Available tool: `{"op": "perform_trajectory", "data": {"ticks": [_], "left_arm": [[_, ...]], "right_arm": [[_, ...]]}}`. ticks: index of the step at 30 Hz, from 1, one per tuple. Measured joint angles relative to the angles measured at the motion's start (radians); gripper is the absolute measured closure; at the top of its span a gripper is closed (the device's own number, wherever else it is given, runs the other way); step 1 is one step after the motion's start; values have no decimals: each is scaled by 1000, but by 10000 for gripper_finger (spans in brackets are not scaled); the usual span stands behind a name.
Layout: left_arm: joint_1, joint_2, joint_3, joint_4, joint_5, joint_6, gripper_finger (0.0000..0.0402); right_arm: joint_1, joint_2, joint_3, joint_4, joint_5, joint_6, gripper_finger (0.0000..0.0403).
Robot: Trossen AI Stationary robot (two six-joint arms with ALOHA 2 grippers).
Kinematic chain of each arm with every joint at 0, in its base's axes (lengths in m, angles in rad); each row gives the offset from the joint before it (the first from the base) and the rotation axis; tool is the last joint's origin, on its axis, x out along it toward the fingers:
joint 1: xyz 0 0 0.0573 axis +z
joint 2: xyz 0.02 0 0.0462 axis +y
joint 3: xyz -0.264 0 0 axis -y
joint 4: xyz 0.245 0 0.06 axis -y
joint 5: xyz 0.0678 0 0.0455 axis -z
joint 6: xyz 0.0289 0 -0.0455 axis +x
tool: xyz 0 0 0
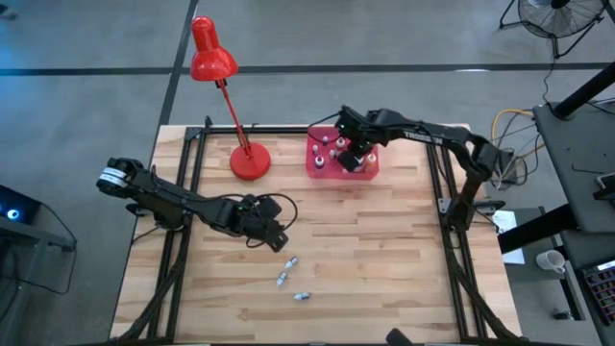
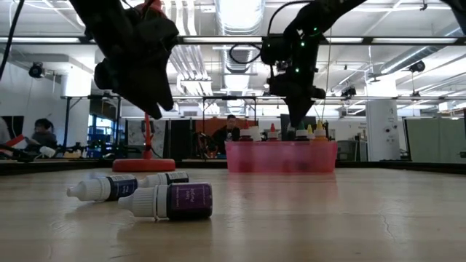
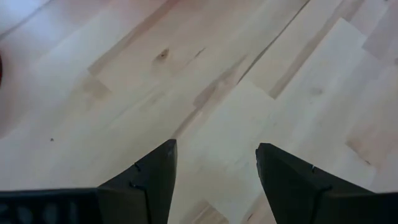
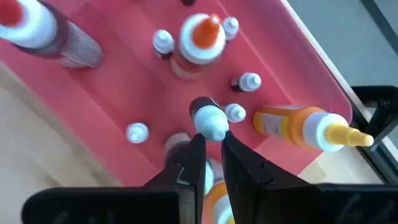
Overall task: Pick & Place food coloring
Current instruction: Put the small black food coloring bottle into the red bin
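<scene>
Now the right tool [image 4: 210, 163] pinches a small bottle [image 4: 210, 121] over the pink tray [image 4: 118, 93].

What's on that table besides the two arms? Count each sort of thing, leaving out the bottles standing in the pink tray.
Pink tray: 1
Red desk lamp: 1
Small bottles lying loose on the table: 3
Small bottle held in the right gripper over the tray: 1
Total: 6
</scene>
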Motion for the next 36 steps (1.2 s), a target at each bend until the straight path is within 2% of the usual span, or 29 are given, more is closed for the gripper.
{"op": "perform_trajectory", "data": {"ticks": [7, 12, 20, 36], "left_arm": [[0, 0, -16, 5, 12, -50, 209], [0, 0, -16, 7, 16, -54, 209], [0, 0, -16, 6, 16, -39, 209], [0, 0, -16, 5, 11, -4, 209]], "right_arm": [[-40, 99, 76, -103, -2, -26, 361], [-66, 145, 113, -120, -76, -37, 360], [-73, 195, 123, -128, -104, -58, 360], [-75, 172, 123, -126, -106, -82, 360]]}}
